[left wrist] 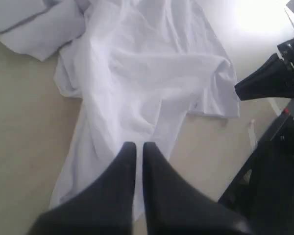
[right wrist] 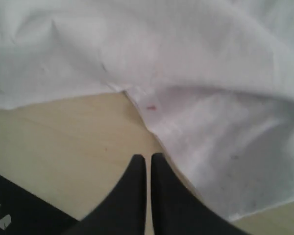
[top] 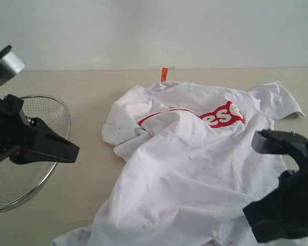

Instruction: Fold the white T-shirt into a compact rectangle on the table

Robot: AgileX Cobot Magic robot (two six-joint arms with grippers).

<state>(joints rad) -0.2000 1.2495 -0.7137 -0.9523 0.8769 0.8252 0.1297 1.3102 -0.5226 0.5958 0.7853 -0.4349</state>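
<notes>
Clearly the white T-shirt [top: 195, 164] lies crumpled and partly bunched on the table [top: 92, 92], with its red band twisted. It is light, soft cloth (it will sag and slide, not keep a shape), so I judge the hem corners or the shoulders the best places to pinch. The left gripper [left wrist: 135, 145] and the right gripper [right wrist: 148, 157] are both closed and empty.

Oblique exterior, downward wrist views, white T-shirt [top: 185, 169] in all
</notes>
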